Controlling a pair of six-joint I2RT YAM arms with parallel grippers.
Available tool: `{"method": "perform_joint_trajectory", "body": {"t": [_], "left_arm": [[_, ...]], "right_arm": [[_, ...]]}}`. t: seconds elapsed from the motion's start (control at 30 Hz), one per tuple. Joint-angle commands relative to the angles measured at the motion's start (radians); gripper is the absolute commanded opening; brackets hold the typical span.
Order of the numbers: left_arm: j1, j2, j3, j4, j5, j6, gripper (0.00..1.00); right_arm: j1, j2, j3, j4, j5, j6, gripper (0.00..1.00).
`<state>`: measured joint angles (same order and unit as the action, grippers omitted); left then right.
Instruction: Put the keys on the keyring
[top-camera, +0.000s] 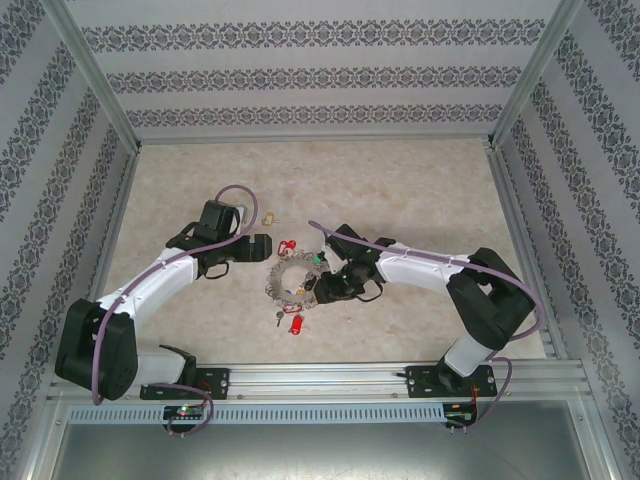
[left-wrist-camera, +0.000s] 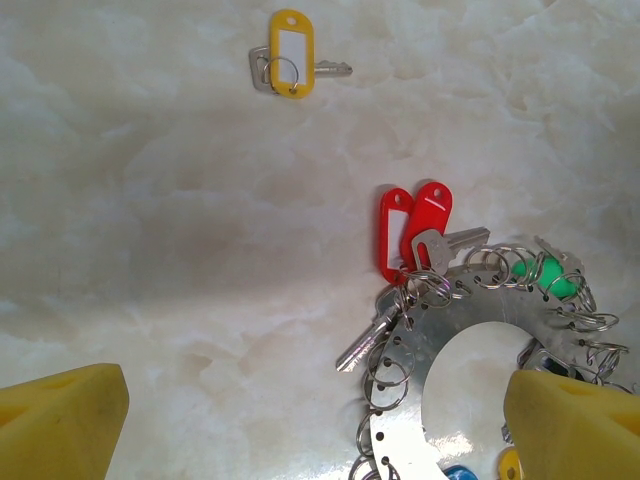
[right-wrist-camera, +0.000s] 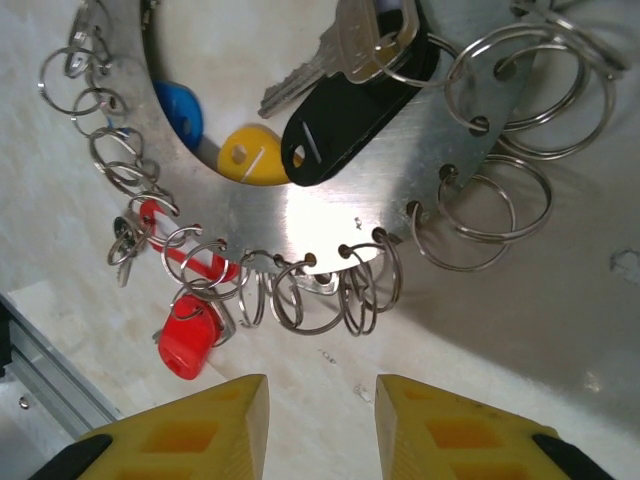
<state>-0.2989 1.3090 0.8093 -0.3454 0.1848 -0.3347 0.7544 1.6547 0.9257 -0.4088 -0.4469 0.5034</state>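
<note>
As seen from above: keyring (top-camera: 292, 283) flat on table (top-camera: 400, 180), between left gripper (top-camera: 262, 247) and right gripper (top-camera: 320, 290); loose yellow-tagged key (top-camera: 270, 214) apart, farther back.

Left wrist: shows fingers (left-wrist-camera: 60, 420) spread wide (open, holding nothing), keyring under right one, red-tagged keys (left-wrist-camera: 415, 225) at rim.

Right wrist: shows fingers (right-wrist-camera: 200, 430) narrowly parted over bare table, gripping nothing, near small split rings (right-wrist-camera: 320, 290) along keyring's edge.

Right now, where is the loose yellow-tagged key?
In the left wrist view, the yellow-tagged key lies alone on the table, up-left of the red tags on the keyring.
</note>
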Motion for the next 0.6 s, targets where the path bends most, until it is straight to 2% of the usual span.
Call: {"method": "perform_joint_trajectory", "body": {"t": [0.0,0.57], "left_arm": [[0.008,0.010,0.032,-0.026,0.021,-0.006,0.97],[0.007,0.016,0.034,-0.023,0.044,-0.001,0.96]], "right_arm": [[-0.008,0.042,0.043,-0.021,0.011,0.016,0.35],[0.001,0.094,0.087,-0.031,0.016,-0.004,0.33]]}}
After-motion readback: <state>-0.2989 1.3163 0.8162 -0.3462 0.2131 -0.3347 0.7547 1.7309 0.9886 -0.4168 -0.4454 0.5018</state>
